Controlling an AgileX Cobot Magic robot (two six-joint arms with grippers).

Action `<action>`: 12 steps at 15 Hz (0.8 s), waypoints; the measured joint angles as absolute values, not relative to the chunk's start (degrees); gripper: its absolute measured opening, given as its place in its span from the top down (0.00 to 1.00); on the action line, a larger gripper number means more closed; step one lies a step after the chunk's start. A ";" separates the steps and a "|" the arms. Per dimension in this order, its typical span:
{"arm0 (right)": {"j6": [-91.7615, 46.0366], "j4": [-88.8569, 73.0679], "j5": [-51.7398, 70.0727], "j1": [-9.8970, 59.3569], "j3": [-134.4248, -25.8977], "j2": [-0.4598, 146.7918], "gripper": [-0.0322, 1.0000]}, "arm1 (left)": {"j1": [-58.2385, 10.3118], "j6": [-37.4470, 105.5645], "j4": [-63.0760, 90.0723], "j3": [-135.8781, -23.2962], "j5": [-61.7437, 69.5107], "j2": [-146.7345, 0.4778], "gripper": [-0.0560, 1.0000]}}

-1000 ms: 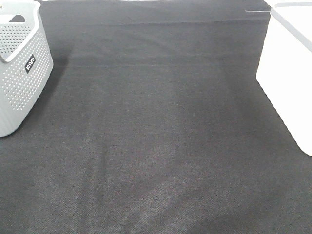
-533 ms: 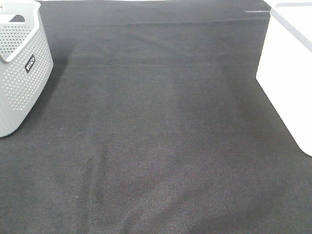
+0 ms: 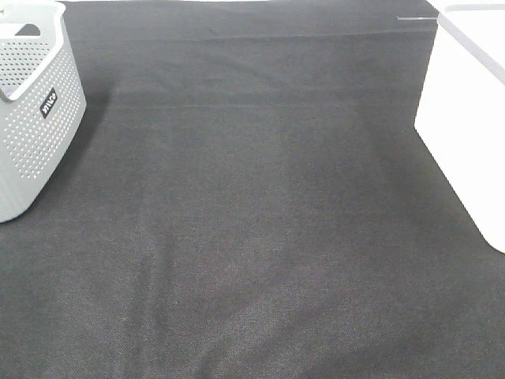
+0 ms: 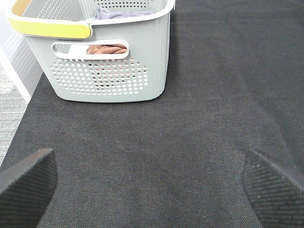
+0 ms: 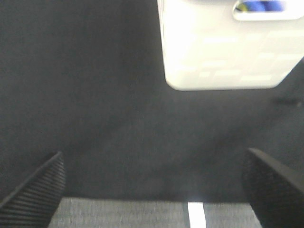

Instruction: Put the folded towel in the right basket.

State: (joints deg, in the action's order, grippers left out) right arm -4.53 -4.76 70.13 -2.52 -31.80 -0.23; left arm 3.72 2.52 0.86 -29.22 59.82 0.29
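At the left edge of the dark cloth [image 3: 252,221] stood a grey perforated basket [image 3: 35,126]. In the left wrist view a brownish folded towel [image 4: 107,49] showed through its handle slot, with a grey cloth [image 4: 118,13] lying above it. The left gripper [image 4: 152,183] hung over bare cloth near that basket, its pads [image 4: 26,183] spread wide with nothing between them. At the right edge stood the white basket [image 3: 465,118]. The right gripper [image 5: 154,187] hovered near it, likewise gaping wide and empty.
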 joint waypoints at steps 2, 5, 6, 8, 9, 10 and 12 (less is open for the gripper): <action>-4.53 -4.76 70.30 -2.52 -29.05 -0.23 0.03 | 3.72 2.52 0.86 -29.22 59.82 0.29 0.01; -4.53 -5.44 68.81 -2.52 -28.19 -0.23 0.03 | 3.72 2.52 0.86 -29.22 59.82 0.29 0.01; -4.53 -6.30 67.32 -2.52 -27.79 -0.23 0.03 | 3.72 2.52 0.86 -29.22 59.82 0.29 0.01; -4.53 -7.79 64.34 -2.52 -26.18 -0.17 0.03 | 3.72 2.52 0.86 -29.22 59.82 0.29 0.01; -4.53 -7.85 64.11 -2.52 -26.07 -0.17 0.03 | 3.72 2.52 0.86 -29.22 59.82 0.29 0.01; -4.70 -7.85 63.66 -2.52 -26.07 -0.17 0.03 | 3.72 2.52 0.86 -29.22 59.82 0.29 0.01; -5.79 -7.85 63.54 -2.52 -26.07 -0.17 0.03 | 3.72 2.52 0.86 -29.22 59.82 0.29 0.01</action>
